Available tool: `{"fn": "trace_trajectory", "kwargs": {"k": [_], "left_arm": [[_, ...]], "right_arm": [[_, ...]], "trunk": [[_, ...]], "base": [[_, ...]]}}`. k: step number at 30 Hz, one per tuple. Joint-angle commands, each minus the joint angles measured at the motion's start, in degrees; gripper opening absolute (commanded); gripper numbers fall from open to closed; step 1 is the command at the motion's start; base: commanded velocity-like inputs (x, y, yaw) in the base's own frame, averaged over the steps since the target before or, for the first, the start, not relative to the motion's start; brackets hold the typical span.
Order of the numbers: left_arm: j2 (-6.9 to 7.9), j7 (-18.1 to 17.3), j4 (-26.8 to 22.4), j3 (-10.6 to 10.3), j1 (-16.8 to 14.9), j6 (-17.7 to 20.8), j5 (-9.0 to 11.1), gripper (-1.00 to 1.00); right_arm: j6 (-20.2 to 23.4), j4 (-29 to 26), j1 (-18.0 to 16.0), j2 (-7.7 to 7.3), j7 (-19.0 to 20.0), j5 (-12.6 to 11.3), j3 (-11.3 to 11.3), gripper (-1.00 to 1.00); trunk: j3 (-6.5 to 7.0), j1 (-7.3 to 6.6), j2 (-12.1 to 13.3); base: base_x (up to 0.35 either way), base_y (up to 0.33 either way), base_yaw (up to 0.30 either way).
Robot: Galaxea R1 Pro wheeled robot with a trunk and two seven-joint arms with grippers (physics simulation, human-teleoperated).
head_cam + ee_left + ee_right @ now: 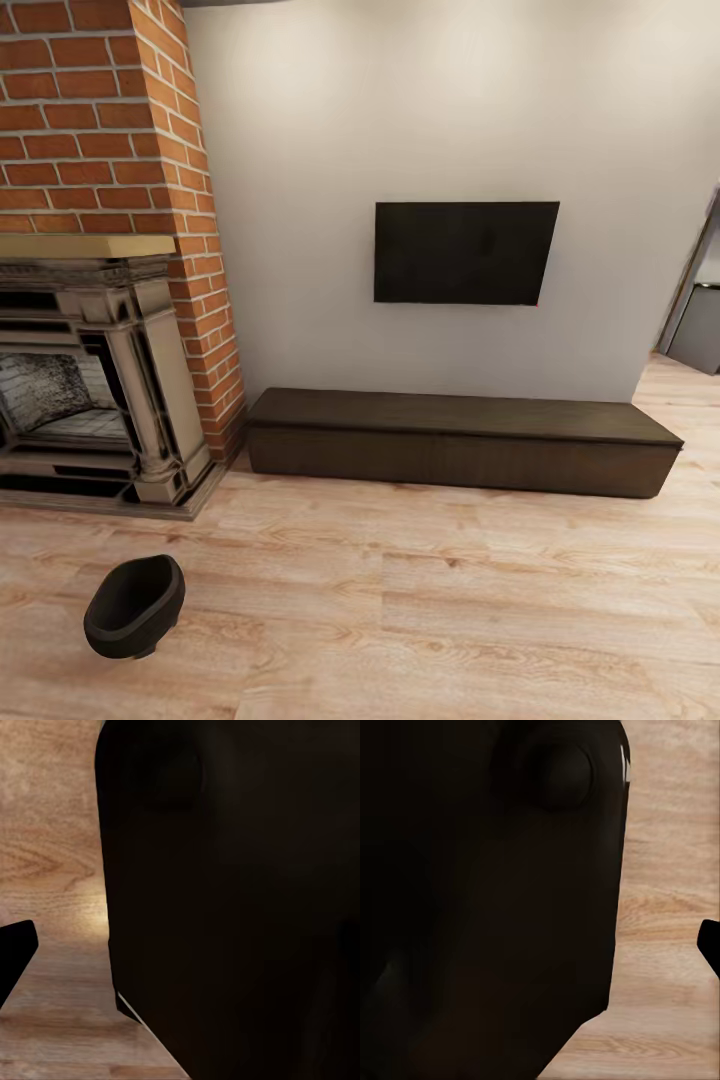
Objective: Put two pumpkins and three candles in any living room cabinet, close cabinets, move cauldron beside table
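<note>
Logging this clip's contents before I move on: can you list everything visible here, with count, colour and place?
cabinet: one, dark brown, long and low, against the wall below the screen, front panels shut.
cauldron: one, black, on the wood floor in front of the fireplace, upright.
screen: one, black, wall-mounted.
fireplace: one, grey stone surround, in the red brick chimney at left.
floor: light wood planks.
robot body: dark mass close before each wrist camera; gripper states unclear.

Place: a home living room | brick chimney breast (95, 110) with an ornate stone fireplace (95, 385) on one side | flat black TV (466, 252) on a plain pale wall | long low dark-wood cabinet (460, 450) beneath it — fronts shut | light wood plank floor (450, 610) — a black cauldron (134, 606) standing on it
</note>
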Motion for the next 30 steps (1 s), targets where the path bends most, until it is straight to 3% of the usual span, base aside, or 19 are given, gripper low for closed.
{"fn": "trace_trajectory", "kwargs": {"k": [1, 3, 12, 20, 30], "left_arm": [[0.0, 0.0, 0.0, 0.0, 0.0, 0.0, 0.0, 1.0], [-0.64, -0.2, -0.6, 0.1, -0.1, -0.6, 0.2, 1.0], [-0.2, -0.3, -2.4, 0.2, -0.3, -1.1, 0.2, 1.0], [-0.11, -0.3, -2.6, 0.2, -0.3, -1.2, 0.2, 1.0], [-0.09, -0.3, -2.6, 0.1, -0.3, -1.2, 0.2, 1.0]], "right_arm": [[0.0, 0.0, 0.0, 0.0, 0.0, 0.0, 0.0, 1.0], [0.4, -0.3, -0.7, -0.2, 0.6, 0.1, 0.3, 1.0], [-1.7, -1.5, -3.6, 0.17, 0.3, -0.2, 0.0, 1.0], [-4.3, -1.5, -3.8, 0.07, 0.2, -0.6, -0.2, 1.0], [-7.5, -1.5, -3.8, 0.35, 0.1, -0.5, -0.2, 1.0]], "trunk": [[0.0, 0.0, 0.0], [0.0, 0.0, 0.0], [0.0, 0.0, 0.0], [-0.03, 0.0, 0.0], [-0.05, 0.0, 0.0]], "base": [[0.0, 0.0, 0.0], [0.0, 0.0, 0.0], [0.0, 0.0, 0.0], [0.0, 0.0, 0.01], [0.0, 0.0, 0.248]]}}
